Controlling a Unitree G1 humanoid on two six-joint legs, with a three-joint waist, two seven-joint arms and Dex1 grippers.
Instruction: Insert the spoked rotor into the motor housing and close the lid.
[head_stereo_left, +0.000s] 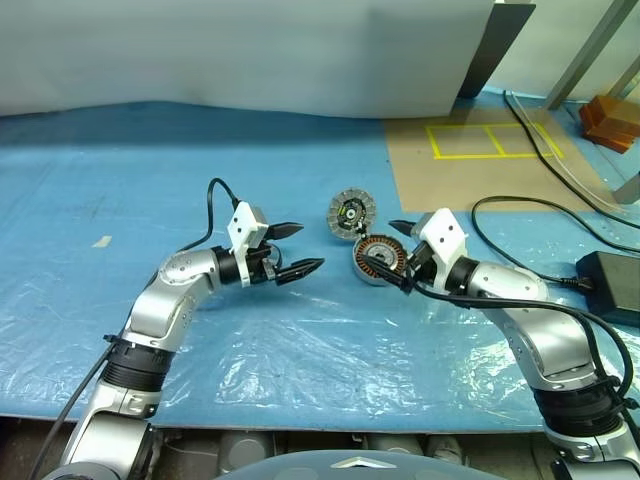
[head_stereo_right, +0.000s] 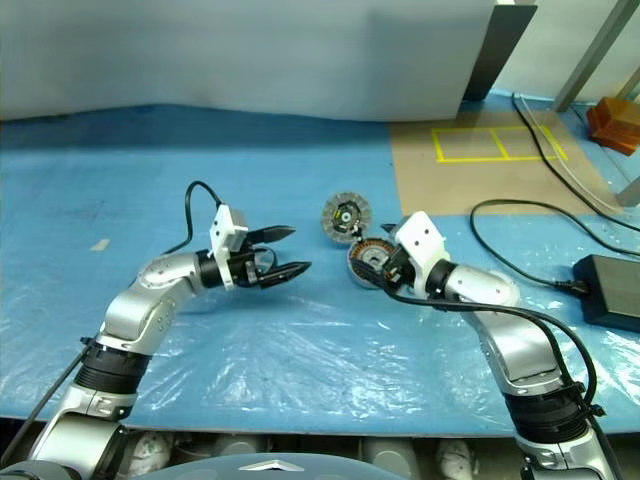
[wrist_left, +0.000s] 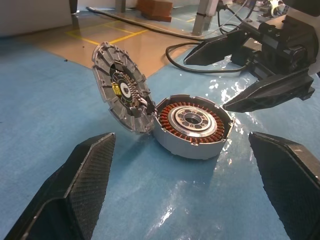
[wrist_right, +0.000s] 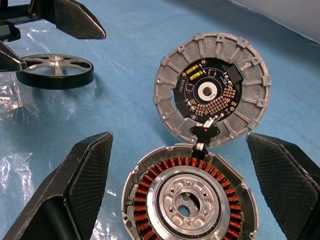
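Nothing done yet: spoked rotor (wrist_right: 55, 70) lies outside motor housing (wrist_right: 187, 200), lid (wrist_right: 212, 95) propped open, left hand (head_stereo_left: 310, 247) and right hand (head_stereo_left: 398, 255) spread, empty.

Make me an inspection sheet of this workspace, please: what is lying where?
Surface: blue sheet, with clear plastic film in front.
Job's things: motor housing lies open with its copper windings showing; its lid stands tilted up at the housing's edge; spoked rotor lies flat near the left gripper.
Clutter: small pale scrap.
Grippers: left gripper has its fingers open and holds nothing; right gripper has its fingers open near the housing.
Cables: black cable running to a black power brick.
Surroundings: brown floor patch with yellow tape lines; orange box.
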